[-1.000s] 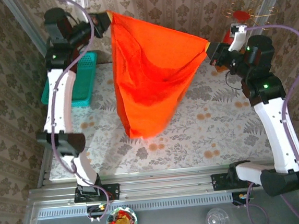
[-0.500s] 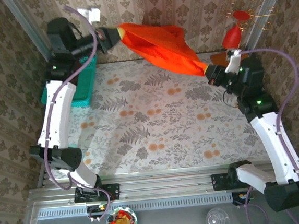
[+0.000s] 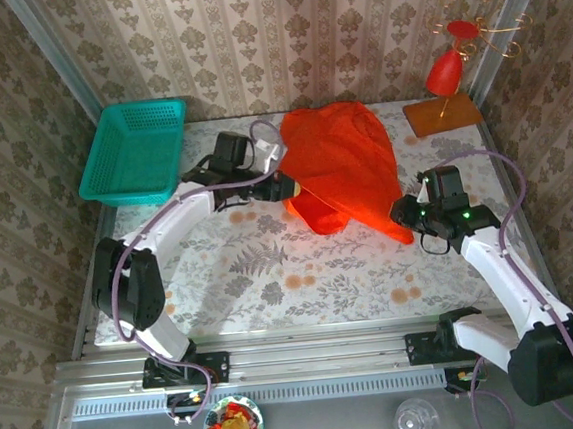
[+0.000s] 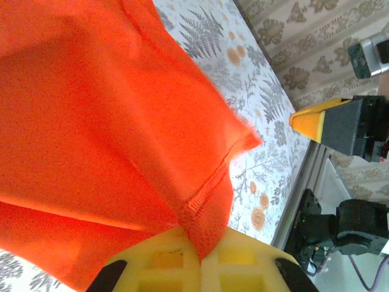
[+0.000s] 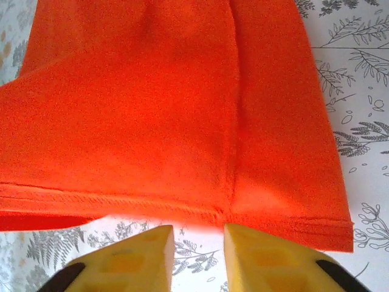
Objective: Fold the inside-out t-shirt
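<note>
The inside-out t-shirt, bright orange, lies spread on the flowered table toward the back middle. My left gripper is at its left edge, shut on a stitched hem of the t-shirt; the yellow fingers press together on the cloth. My right gripper sits at the shirt's near right corner. Its fingers stand apart just short of the hem, with bare table between them and nothing held.
A teal basket stands at the back left. A red ornament on a wooden base stands at the back right corner. Patterned walls close in the back and sides.
Both arms came down from holding the shirt stretched high in the air; the shirt now lies on the table. The right gripper has opened and let go of its corner.
</note>
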Controlling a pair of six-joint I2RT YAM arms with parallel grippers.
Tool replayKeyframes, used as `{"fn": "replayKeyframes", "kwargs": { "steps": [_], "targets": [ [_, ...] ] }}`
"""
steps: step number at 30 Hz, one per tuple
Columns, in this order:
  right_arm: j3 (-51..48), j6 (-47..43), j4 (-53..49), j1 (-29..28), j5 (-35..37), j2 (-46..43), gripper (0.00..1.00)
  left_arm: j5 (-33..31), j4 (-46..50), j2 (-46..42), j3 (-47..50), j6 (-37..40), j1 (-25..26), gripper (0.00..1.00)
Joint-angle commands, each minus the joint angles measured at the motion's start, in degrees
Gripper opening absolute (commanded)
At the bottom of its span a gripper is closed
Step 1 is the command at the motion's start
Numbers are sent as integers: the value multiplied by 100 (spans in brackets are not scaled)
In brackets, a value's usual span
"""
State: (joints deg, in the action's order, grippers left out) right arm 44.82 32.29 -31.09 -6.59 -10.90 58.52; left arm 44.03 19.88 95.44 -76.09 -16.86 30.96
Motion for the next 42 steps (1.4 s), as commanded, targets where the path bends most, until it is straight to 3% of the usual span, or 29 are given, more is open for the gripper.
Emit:
{"fn": "replayKeyframes", "kwargs": {
  "steps": [1,4,6,10,14,20,24,31,42],
  "targets": [
    [14,-75,-186,-284,33,-243,37,-79,-488,-122,-134,-5,50,0],
    [32,-52,80,-856,48,-280,41,-92,-498,-103,-215,-25,83,0],
    [-12,-40,512,-1311,70,-206,38,-62,-476,-111,-248,-28,102,0],
    [-70,-93,1433,-2189,309,260,12,-110,-389,-130,-288,-10,130,0],
    [-119,-229,2326,-2751,774,826,8,-159,-309,-164,-301,-10,156,0],
    [-195,-1031,3727,-3349,1807,1593,8,-202,-180,-316,-377,17,215,0],
    [-75,-1888,4280,-3396,2606,2082,3,-234,-71,-462,-406,43,251,0],
    [552,-3332,4718,-3251,3142,3315,0,-200,93,-692,-508,17,374,0],
    [1537,-2062,4143,-2258,2296,4260,8,-417,634,-902,-855,249,736,0]
  ]
}}
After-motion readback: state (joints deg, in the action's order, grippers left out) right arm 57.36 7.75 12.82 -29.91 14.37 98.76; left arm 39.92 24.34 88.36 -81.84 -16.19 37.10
